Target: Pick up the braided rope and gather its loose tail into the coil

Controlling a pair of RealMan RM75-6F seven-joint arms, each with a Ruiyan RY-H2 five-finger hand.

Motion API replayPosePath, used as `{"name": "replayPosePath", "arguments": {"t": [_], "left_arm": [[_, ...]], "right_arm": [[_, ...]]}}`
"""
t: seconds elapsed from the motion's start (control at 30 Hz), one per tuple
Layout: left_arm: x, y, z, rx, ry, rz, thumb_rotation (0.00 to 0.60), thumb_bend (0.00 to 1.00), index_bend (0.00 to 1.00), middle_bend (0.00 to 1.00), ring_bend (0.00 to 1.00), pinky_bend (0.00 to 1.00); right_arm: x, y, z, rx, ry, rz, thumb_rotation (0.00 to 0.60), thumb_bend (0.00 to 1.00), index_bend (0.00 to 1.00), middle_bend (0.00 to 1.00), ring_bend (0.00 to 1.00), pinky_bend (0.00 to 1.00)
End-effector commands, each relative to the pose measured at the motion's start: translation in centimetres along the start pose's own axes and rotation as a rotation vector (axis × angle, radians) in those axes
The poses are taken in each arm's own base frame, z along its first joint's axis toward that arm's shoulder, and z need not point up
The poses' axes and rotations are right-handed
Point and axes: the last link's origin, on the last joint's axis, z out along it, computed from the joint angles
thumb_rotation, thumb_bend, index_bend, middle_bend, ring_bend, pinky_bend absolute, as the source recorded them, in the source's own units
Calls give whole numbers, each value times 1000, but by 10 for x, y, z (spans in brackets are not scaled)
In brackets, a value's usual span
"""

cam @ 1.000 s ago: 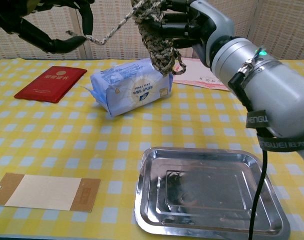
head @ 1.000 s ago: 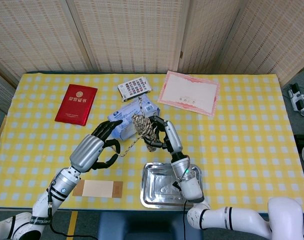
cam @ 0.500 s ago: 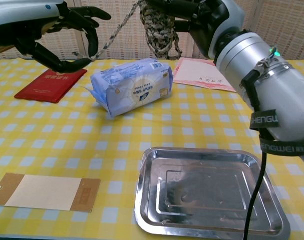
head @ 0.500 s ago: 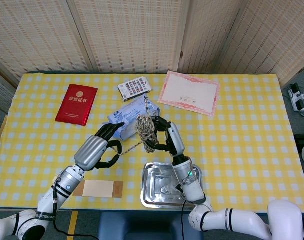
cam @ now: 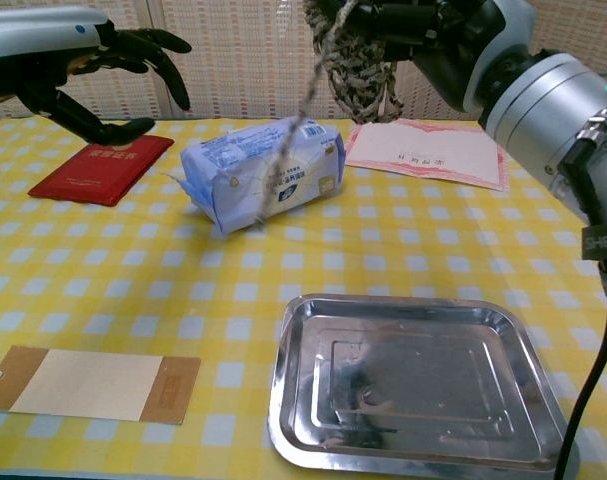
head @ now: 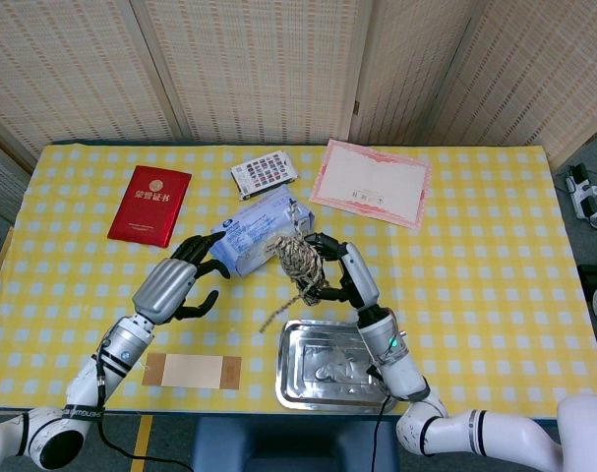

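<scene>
The table [head: 495, 246] wears a yellow-and-white checked cloth; on it, at 6 o'clock from the centre, sits a shiny metal tray [head: 329, 366], with a flat cardboard card [head: 192, 372] at 9 o'clock from the tray; a pink-bordered certificate [head: 371, 183] lies at 1 o'clock, a red booklet [head: 149, 205] at 10 o'clock, a blue-and-white soft packet [head: 259, 230] near the centre, and a small patterned card [head: 264, 173] at 12 o'clock from that packet; the right hand [head: 339, 271] is raised above the table with its fingers wrapped around the braided rope [head: 299, 264], whose bundled coil sits in the grip at 3 o'clock from the packet; the rope's loose tail [head: 281, 310] hangs free from the coil toward 7 o'clock, just above the tray's far-left corner; the left hand [head: 177, 282] hovers at 9 o'clock from the rope, fingers spread apart and curved, holding nothing.
</scene>
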Motion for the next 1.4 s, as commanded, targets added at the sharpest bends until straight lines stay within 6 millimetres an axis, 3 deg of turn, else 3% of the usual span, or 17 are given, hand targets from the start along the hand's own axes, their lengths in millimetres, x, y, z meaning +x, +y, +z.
{"name": "replayPosePath", "arguments": {"t": [0.03,0.33,0.6,0.77,1.0,1.4], "left_arm": [[3,-3,-5,9,-12,7,600,382,44,0,0,0],[20,-27,-20,77,34,38,600,368,1,0,0,0],[32,-60,-42,179,148,100,600,368,69,0,0,0],[33,-71,-50,210,171,113,600,368,93,0,0,0],[26,-106,-82,308,207,164,600,368,114,0,0,0],[7,-130,-145,398,252,214,600,367,151,0,0,0]], "right_arm": [[12,-4,-3,-22,-25,-103,600,799,887,743,819,772],[40,-12,-10,-59,-99,-340,600,799,894,745,817,772],[64,-15,-20,-106,-190,-568,600,800,901,751,823,777],[68,-16,-21,-116,-195,-591,600,800,903,753,825,778],[76,-14,-26,-137,-193,-613,600,799,911,760,828,784],[80,-12,-31,-158,-209,-647,600,800,913,761,826,787]]}}
